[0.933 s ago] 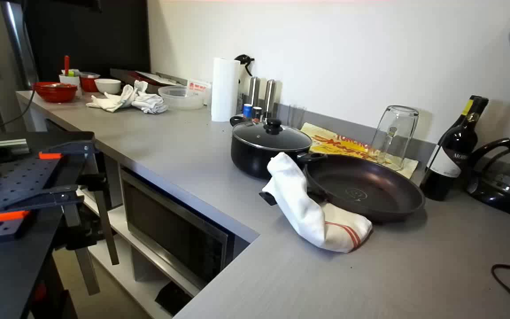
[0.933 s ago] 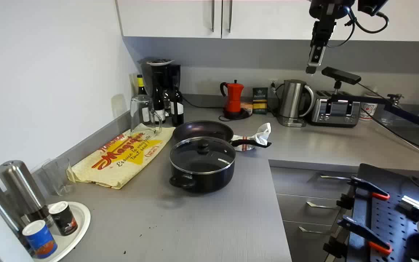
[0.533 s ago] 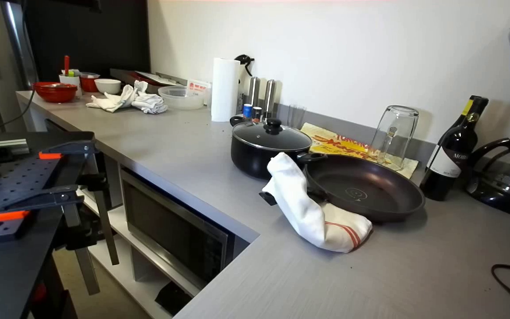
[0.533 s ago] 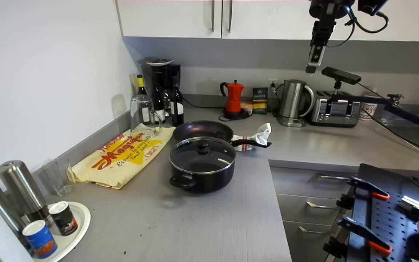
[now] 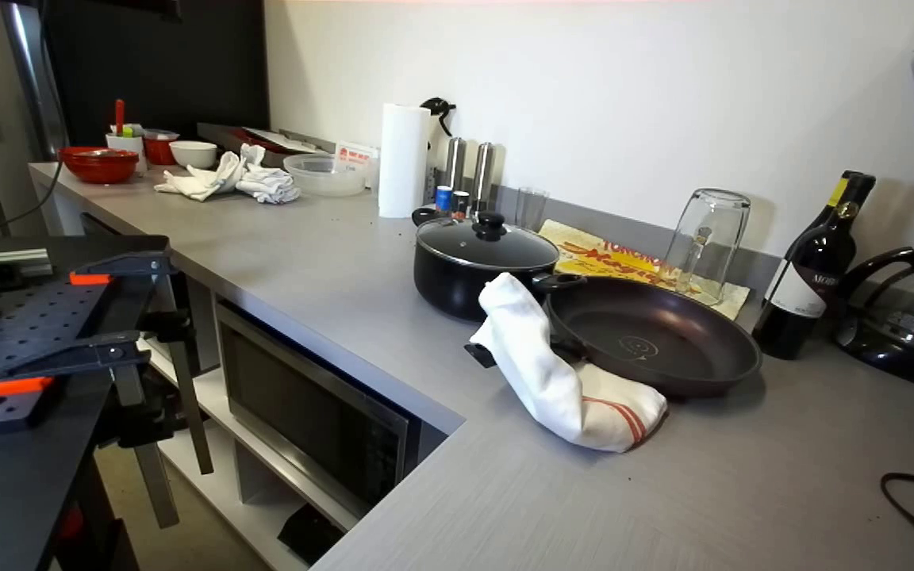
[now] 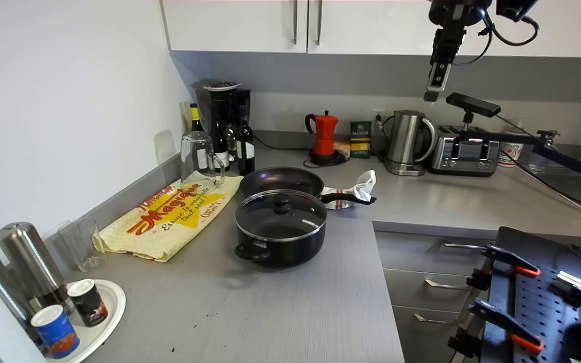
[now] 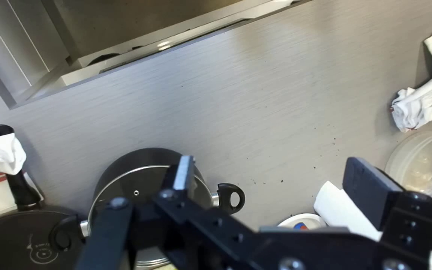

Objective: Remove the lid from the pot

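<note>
The black pot (image 5: 449, 285) stands on the counter with the see-through lid (image 5: 457, 244) lying flat on it. The lid has a metal rim and a black knob (image 5: 490, 225). In an exterior view the pot (image 6: 290, 254) and lid (image 6: 265, 222) stand in front of the frying pan. My gripper (image 6: 432, 95) hangs high up, to the right of the pot in that view and apart from it. In the wrist view my gripper (image 7: 270, 176) is open and empty. One finger covers part of the lid (image 7: 133, 187) and pot (image 7: 144, 155); the knob is hidden there.
The black frying pan (image 5: 655, 341) sits close beside the pot, with a white cloth (image 5: 536, 373) by its handle. A yellow towel (image 6: 164, 222), an upturned glass mug (image 6: 197, 156), wine bottles (image 6: 246, 148) and a paper roll (image 5: 404, 162) stand near the wall.
</note>
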{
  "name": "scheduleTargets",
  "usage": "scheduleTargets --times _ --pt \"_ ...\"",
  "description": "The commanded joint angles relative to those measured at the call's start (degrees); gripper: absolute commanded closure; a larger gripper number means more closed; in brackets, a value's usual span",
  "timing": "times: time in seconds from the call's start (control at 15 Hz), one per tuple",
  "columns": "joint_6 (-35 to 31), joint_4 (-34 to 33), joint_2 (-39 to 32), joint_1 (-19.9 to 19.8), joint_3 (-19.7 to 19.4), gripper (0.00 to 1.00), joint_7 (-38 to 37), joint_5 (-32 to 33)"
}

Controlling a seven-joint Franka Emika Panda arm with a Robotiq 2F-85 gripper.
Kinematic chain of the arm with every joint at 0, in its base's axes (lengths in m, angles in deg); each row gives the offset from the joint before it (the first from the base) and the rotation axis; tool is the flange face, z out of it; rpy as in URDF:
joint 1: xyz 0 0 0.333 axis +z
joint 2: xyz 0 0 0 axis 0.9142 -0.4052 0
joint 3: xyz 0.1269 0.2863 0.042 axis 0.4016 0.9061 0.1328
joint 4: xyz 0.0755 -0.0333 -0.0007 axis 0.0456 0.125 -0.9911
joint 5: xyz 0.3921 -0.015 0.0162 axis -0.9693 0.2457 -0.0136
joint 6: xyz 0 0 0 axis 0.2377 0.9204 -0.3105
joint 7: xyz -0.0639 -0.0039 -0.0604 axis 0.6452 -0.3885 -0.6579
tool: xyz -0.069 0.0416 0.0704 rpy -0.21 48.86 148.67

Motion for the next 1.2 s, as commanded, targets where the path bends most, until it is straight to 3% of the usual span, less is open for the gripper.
scheduleTargets --times 0.0,0.53,1.13 --pt "0.27 -0.35 -0.44 -1.28 0.94 0.0 0.5 -0.83" --pt "-3.8 -4.69 -10.7 -1.66 3.92 0.0 -2.0 0.04" --pt "-11.9 -17.13 -30.13 -2.96 10.33 0.0 -14.29 7.88"
